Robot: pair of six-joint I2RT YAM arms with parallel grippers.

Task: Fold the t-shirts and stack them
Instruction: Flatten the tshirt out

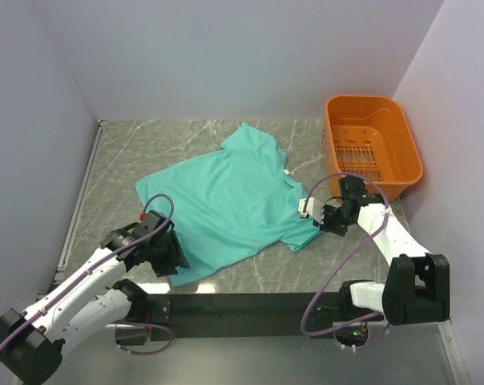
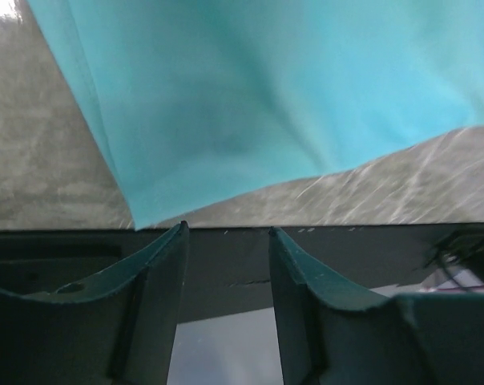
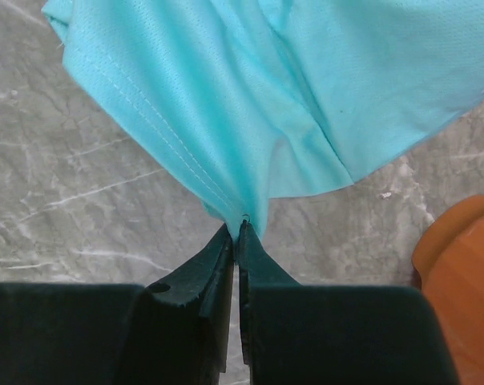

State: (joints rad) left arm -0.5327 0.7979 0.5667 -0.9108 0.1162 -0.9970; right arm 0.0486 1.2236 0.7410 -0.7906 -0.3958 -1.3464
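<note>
Teal t-shirt [image 1: 234, 204], plain and short-sleeved, spread open.
It lies mostly flat but skewed: one sleeve points to 1 o'clock, the hem lies toward 8 o'clock, the small white neck label [image 1: 288, 172] at 3 o'clock; its 4 o'clock edge is bunched up.

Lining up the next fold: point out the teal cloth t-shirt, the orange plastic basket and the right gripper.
teal cloth t-shirt [image 1: 226, 200], top external view, chest panel.
orange plastic basket [image 1: 410, 143], top external view, right rim.
right gripper [image 3: 236, 228], right wrist view, between its closed tips.

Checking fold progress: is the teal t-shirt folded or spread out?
Spread out: the t-shirt lies flat on the table, sleeves showing, no fold; the right hand pinches its edge.
</note>
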